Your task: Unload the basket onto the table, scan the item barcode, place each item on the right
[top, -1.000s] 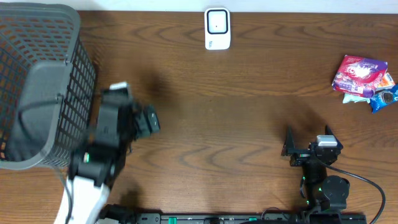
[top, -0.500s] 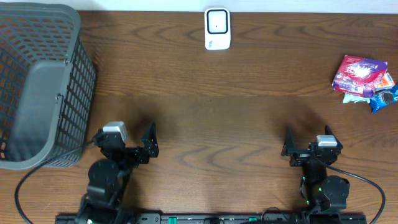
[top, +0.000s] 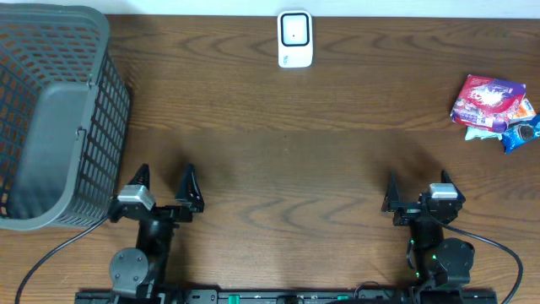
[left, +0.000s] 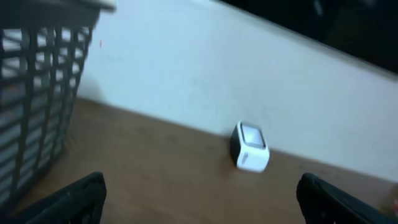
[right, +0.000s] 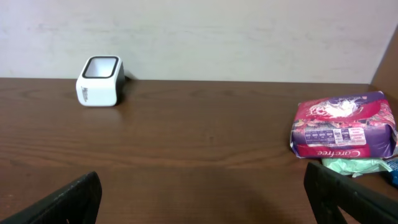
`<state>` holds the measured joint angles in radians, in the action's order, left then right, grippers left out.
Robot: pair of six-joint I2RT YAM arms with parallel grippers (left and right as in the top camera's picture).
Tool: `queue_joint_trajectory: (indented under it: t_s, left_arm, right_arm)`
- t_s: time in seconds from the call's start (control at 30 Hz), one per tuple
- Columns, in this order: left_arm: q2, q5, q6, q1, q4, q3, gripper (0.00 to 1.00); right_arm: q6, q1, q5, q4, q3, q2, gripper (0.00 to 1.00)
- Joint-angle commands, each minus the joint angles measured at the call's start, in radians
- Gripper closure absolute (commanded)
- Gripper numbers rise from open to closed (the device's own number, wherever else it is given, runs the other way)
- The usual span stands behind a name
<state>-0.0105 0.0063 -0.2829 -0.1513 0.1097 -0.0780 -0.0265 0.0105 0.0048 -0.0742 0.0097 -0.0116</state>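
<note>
**Condition.** Both hands are found spread wide and empty. The left hand [top: 165,171] is beside the basket [top: 51,118], and the right hand [top: 417,180] is at the near side of the table [top: 278,160]. The items lie in a small heap at the far right. A purple packet [top: 488,100] is uppermost, with a pale green packet [top: 481,132] and a blue packet [top: 521,133] partly under it. The scanner [top: 294,38] stands at the far edge, centre, well apart from the heap.

**Risks, as judged.**
- Because the packets overlap, a neighbour could be dragged or lifted along with the one grasped.
- The soft wrapping could be crumpled or could slip, leaving a creased code that may not be read.
- The heap lies near the table's right edge, so a sideways nudge could send a packet off.
- The wrong face could be presented to the scanner.

**Not established.**
- No barcode can be made out on any packet.
- The blue packet is cut off at the frame edge in the right wrist view.
- The left wrist view is blurred.
- The floor of the basket is only partly visible.
</note>
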Motion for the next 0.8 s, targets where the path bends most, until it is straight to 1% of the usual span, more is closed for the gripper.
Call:
queue_joint_trajectory:
  t_s: [0.0,0.1,0.3,0.4,0.67,0.77]
  left_arm:
    - [0.009,0.009,0.018,0.013,0.047,0.042,0.02]
    - [0.01,0.008,0.018,0.02,0.115,0.074,0.02]
    - [0.01,0.009,0.04,0.024,0.107,0.074,0.02]
    - [0.01,0.009,0.055,0.024,0.049,0.074,0.02]
    - [0.01,0.009,0.065,0.053,-0.184,0.074,0.02]
    - [0.01,0.013,0.073,0.058,-0.183,0.074,0.02]
  right_arm:
    - [0.011,0.01,0.004,0.0,-0.004,0.006,0.01]
    - [0.011,0.01,0.005,0.0,-0.004,0.006,0.01]
    - [0.011,0.01,0.004,0.0,-0.004,0.006,0.01]
    - [0.011,0.01,0.005,0.0,-0.004,0.006,0.01]
    - [0.011,0.01,0.004,0.0,-0.004,0.006,0.01]
    - [0.011,0.01,0.005,0.0,-0.004,0.006,0.01]
